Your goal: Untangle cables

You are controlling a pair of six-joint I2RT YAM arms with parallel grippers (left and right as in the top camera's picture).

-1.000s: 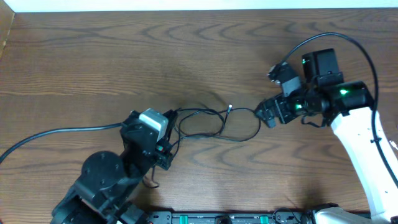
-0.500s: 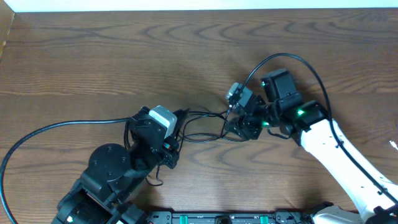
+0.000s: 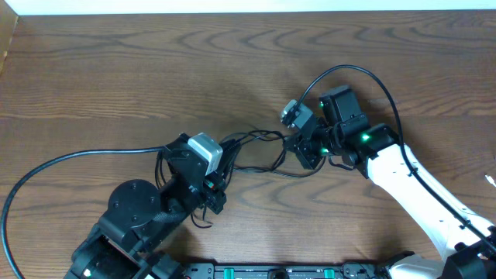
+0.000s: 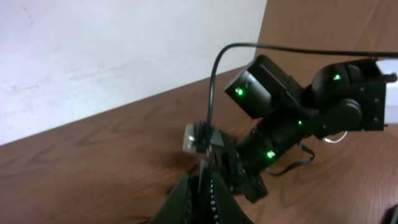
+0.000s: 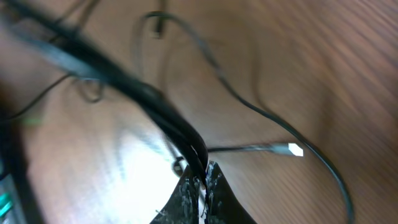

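Thin black cables (image 3: 256, 136) lie in loose loops on the wooden table between my two grippers. My left gripper (image 3: 226, 147) sits at the loops' left end, and the strands gather at its tips. In the left wrist view its fingers (image 4: 219, 190) are pressed together on a thin strand. My right gripper (image 3: 298, 147) is at the loops' right side. In the right wrist view it (image 5: 202, 174) is shut on a black cable (image 5: 168, 118) that runs up and left from the jaws. A small white plug end (image 5: 294, 149) lies on the table to the right.
The left arm's thick black lead (image 3: 62, 163) sweeps over the table's left side. The right arm's lead (image 3: 356, 70) arches above its wrist. The table's far edge meets a white wall (image 3: 232, 6). In the left wrist view, the right arm (image 4: 292, 118) stands close ahead.
My right arm has swung left from the table's right side onto the cable loops, and its jaws have gone from open to shut on a strand. The left arm shifted slightly right.
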